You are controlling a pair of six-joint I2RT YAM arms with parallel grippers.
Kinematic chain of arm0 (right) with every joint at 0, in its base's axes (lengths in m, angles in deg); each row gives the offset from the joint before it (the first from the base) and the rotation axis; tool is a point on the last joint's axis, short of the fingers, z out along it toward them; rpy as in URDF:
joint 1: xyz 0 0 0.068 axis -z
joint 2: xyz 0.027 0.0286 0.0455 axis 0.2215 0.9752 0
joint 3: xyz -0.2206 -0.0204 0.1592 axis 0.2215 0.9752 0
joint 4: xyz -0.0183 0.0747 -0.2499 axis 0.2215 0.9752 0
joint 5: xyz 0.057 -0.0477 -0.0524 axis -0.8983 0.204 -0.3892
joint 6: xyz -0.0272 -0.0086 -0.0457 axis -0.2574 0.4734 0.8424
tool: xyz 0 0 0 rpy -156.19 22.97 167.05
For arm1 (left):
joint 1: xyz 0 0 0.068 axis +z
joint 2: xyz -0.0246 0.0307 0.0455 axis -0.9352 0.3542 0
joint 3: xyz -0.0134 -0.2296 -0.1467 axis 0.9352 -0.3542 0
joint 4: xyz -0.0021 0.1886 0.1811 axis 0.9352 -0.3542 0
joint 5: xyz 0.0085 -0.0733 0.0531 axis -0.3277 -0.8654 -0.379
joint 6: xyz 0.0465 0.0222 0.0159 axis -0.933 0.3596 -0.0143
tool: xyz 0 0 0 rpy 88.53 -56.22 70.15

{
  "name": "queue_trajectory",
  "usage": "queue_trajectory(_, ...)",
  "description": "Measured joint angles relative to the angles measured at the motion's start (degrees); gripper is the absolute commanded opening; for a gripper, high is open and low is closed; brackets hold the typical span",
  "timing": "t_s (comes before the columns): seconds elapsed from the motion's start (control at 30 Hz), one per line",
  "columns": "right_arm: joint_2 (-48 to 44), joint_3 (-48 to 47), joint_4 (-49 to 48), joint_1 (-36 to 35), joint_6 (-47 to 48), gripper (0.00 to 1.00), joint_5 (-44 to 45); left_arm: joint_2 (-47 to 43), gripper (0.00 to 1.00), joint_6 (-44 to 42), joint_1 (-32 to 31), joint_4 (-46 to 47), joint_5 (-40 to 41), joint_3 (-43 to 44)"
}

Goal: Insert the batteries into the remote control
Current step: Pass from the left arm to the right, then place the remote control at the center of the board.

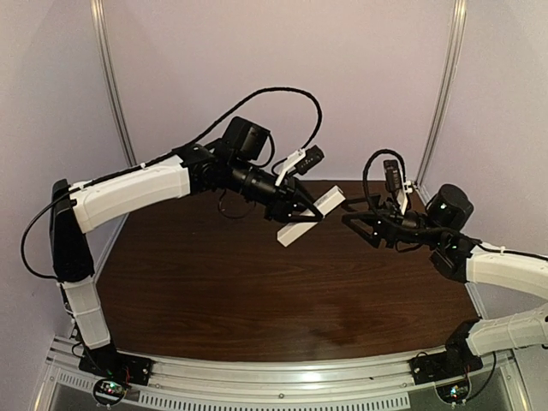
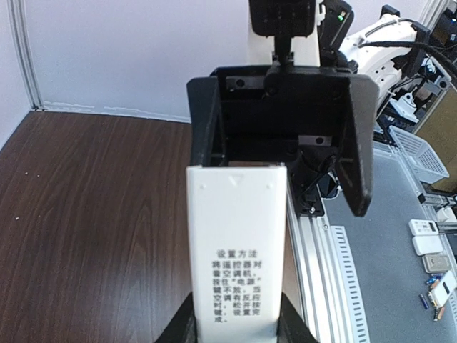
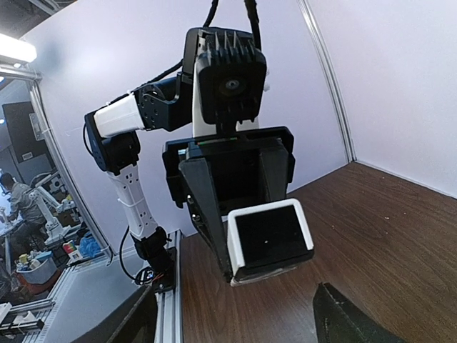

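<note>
My left gripper is shut on the remote control, a slim white bar held slanted in the air over the far middle of the table. In the left wrist view the remote control runs up between the black fingers, its printed back facing the camera. My right gripper hangs just right of the bar's far end, open and empty, with its jaws spread wide facing that end. In the right wrist view the remote control's dark end face points at my right gripper. The batteries are in view on the grey bench, at the right edge of the left wrist view.
The dark wood table lies under both arms, with an aluminium rail along its near edge. White walls close in the back and sides. Beyond the rail, a grey bench carries a wire basket and small white devices.
</note>
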Motion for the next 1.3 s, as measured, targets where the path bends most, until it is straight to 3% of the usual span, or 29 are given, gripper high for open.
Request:
queue_trajectory(0.3,4.57,-2.60,-1.40,-1.66,-0.24,0.59,0.46,-0.55,0.17,2.91,0.00,4.28,-3.61,-3.30)
queue_trajectory(0.57,6.88,-3.76,-4.85,-2.60,-1.70,0.32,0.63,-0.61,0.17,4.48,0.00,6.71,-5.35,-4.76)
queue_trajectory(0.77,7.87,-4.50,-5.16,-2.80,-1.88,0.18,0.00,-1.38,0.18,5.53,0.02,8.04,-6.69,-6.38)
queue_trajectory(0.83,8.02,-4.96,-5.14,-2.84,-1.84,0.14,-0.15,-1.77,0.26,5.77,0.07,8.59,-6.67,-6.69)
queue_trajectory(0.97,8.17,-5.86,-4.61,-2.86,-1.90,0.09,-0.46,-2.34,0.55,6.12,0.35,9.64,-6.64,-7.23)
queue_trajectory(1.2,8.31,-7.02,-1.75,-2.86,-1.88,0.03,-0.57,-5.68,0.96,7.54,2.75,11.67,-5.46,-12.04)
queue_trajectory(1.3,8.31,-8.74,2.82,-2.60,-0.79,0.01,-0.48,-8.31,0.97,7.91,4.92,12.09,-4.24,-14.40)
